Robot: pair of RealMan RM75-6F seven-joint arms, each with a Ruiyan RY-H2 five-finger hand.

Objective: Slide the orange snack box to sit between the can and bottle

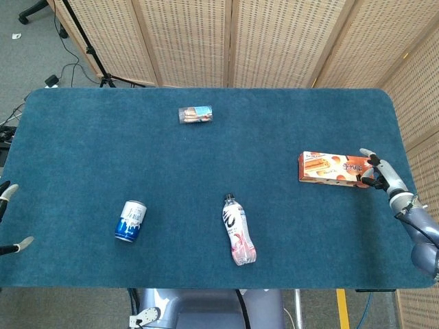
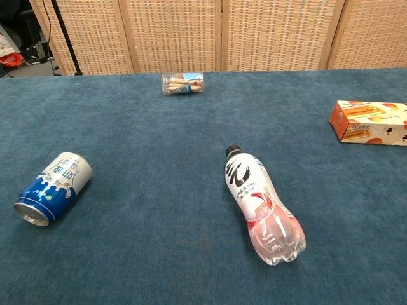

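The orange snack box (image 1: 335, 169) lies flat near the table's right edge, also seen at the right border of the chest view as the box (image 2: 369, 122). My right hand (image 1: 381, 174) sits at the box's right end, fingers spread and touching or nearly touching it, holding nothing. The blue and white can (image 1: 130, 221) (image 2: 54, 188) lies on its side at the front left. The clear bottle (image 1: 238, 229) (image 2: 262, 204) with a black cap lies at the front centre. Only the fingertips of my left hand (image 1: 8, 218) show at the left edge, apart and empty.
A clear tube of snacks (image 1: 195, 114) (image 2: 183, 83) lies at the back of the blue table (image 1: 274, 137). Wicker screens stand behind the table. The table's right edge runs just beyond my right hand.
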